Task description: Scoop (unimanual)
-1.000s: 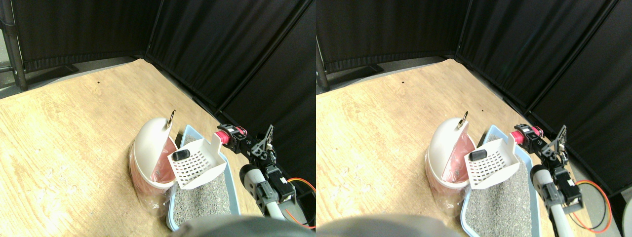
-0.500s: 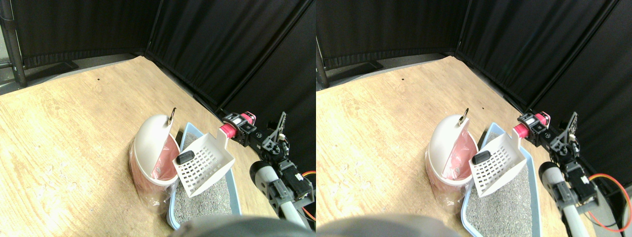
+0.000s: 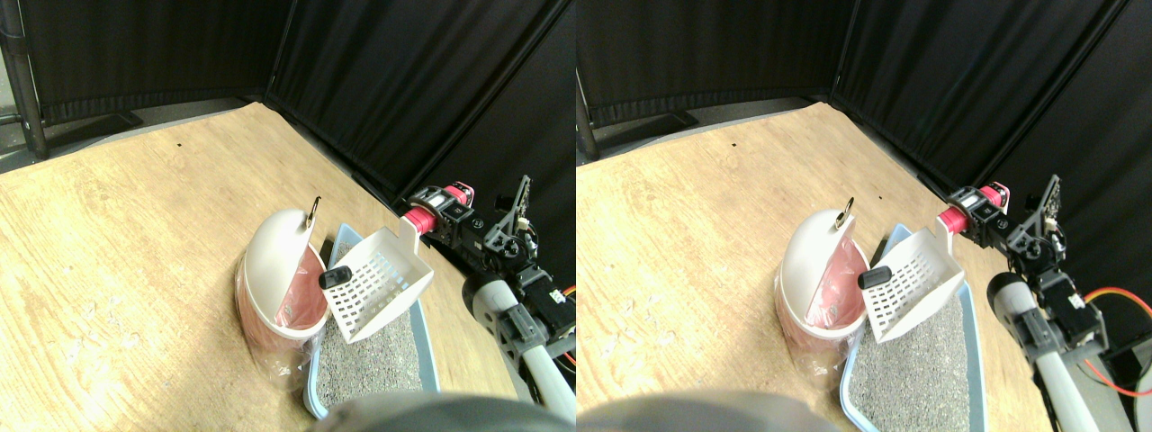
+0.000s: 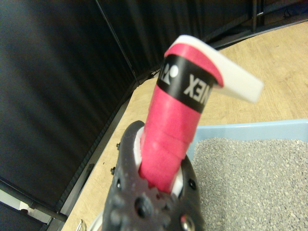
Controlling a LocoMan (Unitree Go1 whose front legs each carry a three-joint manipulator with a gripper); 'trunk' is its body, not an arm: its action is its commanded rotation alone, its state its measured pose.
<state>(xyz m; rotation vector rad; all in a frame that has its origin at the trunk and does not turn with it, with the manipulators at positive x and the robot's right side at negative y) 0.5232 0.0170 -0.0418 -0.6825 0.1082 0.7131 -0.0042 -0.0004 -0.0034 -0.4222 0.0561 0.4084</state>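
Note:
A white slotted scoop [image 3: 380, 281] hangs tilted over the light blue litter tray [image 3: 430, 346], its open lip against the bin's mouth. A small black lump [image 3: 335, 276] lies at the scoop's low edge, right at the bin opening. The bin [image 3: 274, 270] has a white domed swing lid and a pink liner. My right gripper [image 3: 439, 216] is shut on the scoop's pink wrapped handle [image 3: 416, 219]. In the wrist view the pink handle [image 4: 175, 130] rises out of the dark jaw frame [image 4: 154, 202], with the tray's grey litter [image 4: 250, 178] beyond.
Black curtain panels [image 3: 405, 81] stand close behind the tray and the arm. Wooden tabletop [image 3: 135, 207] spreads to the left of the bin. A dark metal post [image 3: 27, 90] stands at the far left. Clear plastic liner bunches at the bin's base [image 3: 270, 360].
The scoop has tipped more steeply toward the bin, and the black lump has stayed at its low edge. My gripper has risen and rolled with the handle.

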